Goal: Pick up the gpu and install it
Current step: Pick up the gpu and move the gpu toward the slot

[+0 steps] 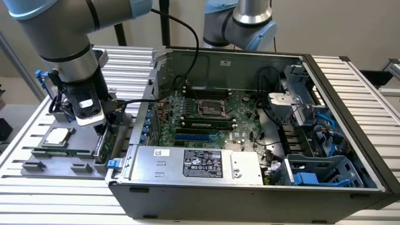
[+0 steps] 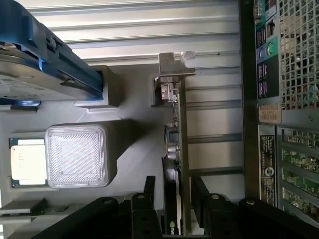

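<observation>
Gripper (image 2: 174, 193) spread, black fingers (image 2: 149, 191) astride the gpu (image 2: 175, 134), a sliver of grey showing on either side, so no pinch yet as far as can be judged. Gpu upright on its long edge in a slot of the grey holder (image 2: 134, 149), silver bracket (image 2: 174, 67) at the end away from the fingers.

In the exterior view, gripper (image 1: 101, 132) low over the gpu (image 1: 104, 145), on the holder (image 1: 37, 166) just beside the open computer case (image 1: 250, 187), to the exterior view's left of it. Near the gpu on the holder: a processor (image 2: 27, 162) and a hard drive with blue rails (image 2: 25, 74).

Likely trouble: closing off-centre, one finger landing first and tipping the thin gpu in its slot. Possibly also a grip on the cooler and small parts rather than bare board, risking slip or damage. Case wall (image 2: 249, 149) close alongside, so little room for a skewed lift without knocking the bracket.
</observation>
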